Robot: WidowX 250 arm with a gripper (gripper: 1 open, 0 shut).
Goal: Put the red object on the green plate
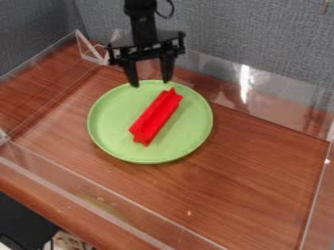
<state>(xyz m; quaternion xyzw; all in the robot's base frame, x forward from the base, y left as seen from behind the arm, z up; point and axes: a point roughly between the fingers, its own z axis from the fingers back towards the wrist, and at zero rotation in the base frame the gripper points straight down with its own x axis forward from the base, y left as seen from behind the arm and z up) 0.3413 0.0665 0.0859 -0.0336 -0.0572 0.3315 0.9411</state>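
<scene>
The red object (155,115), a long bar-shaped block, lies at a slant in the middle of the round green plate (111,129). My gripper (148,71) hangs just above the plate's far rim, pointing down, its two black fingers (132,74) spread wide with nothing between them. It stands apart from the block, a little beyond the block's far end.
The plate rests on a brown wooden tabletop (248,166) enclosed by low clear plastic walls (248,86). A grey backdrop rises behind the far wall. A small white bracket (89,46) sits at the far left corner.
</scene>
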